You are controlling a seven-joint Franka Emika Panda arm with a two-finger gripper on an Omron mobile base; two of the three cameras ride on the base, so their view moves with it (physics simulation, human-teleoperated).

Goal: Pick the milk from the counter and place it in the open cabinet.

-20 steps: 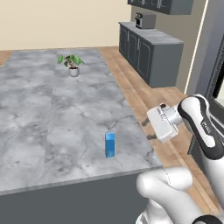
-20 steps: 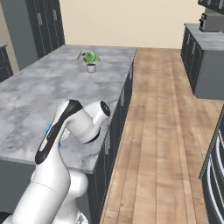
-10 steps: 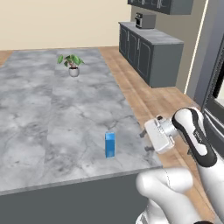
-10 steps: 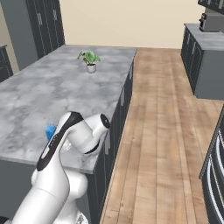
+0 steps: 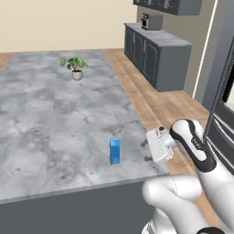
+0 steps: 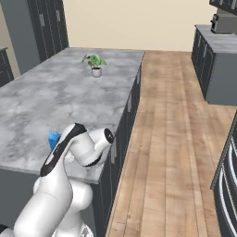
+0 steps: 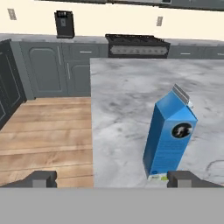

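Observation:
The milk [image 5: 114,151], a small blue carton with a paler top, stands upright near the front right corner of the grey marbled counter [image 5: 55,119]. My gripper [image 5: 146,151] hangs at carton height just right of it, over the counter's edge, pointing at it with a gap between. In the hand view the milk [image 7: 168,135] stands ahead and to the right, on the counter [image 7: 131,83]; my gripper [image 7: 113,179] is open with nothing between its fingers. From the right base my arm covers part of the milk [image 6: 53,139]. No open cabinet is in view.
A small potted plant [image 5: 75,68] stands at the counter's far end [image 6: 95,65]. Dark floor cupboards with a coffee machine [image 5: 151,20] line the far wall, beside a stove [image 7: 138,43]. Wooden floor [image 6: 176,139] runs right of the counter.
My hand has come down and a little left, from above the counter's right edge to carton height beside the milk. The milk has not moved.

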